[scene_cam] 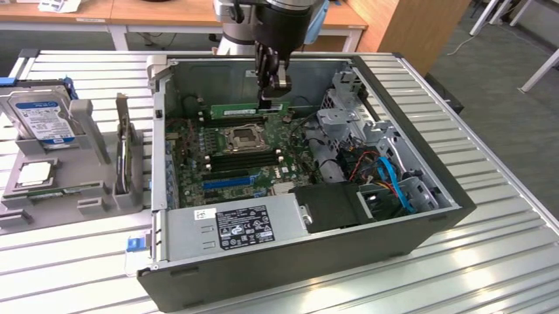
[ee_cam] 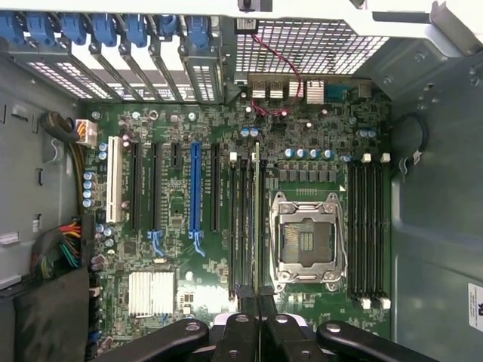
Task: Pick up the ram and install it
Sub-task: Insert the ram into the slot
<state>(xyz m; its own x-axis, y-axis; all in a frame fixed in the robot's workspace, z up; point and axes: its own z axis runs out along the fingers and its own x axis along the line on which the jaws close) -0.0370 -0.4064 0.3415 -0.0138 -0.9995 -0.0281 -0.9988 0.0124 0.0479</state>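
Observation:
The ram (scene_cam: 247, 108) is a narrow green stick, held level inside the open computer case (scene_cam: 419, 216). My gripper (scene_cam: 272, 98) comes down from above and is shut on the stick's end nearer the exterior view's right. In the wrist view the ram (ee_cam: 256, 219) shows edge-on as a thin line running away from my gripper (ee_cam: 256, 305). It lies along the black memory slots (ee_cam: 241, 226) beside the silver processor socket (ee_cam: 308, 241). Whether it touches a slot I cannot tell.
A second bank of memory slots (ee_cam: 366, 226) lies on the socket's other side. The power supply (scene_cam: 245, 226), a metal drive cage (scene_cam: 349, 124) and blue cables (scene_cam: 395, 183) crowd the case. A hard drive (scene_cam: 39, 118) and a processor chip (scene_cam: 35, 173) rest on a grey holder outside.

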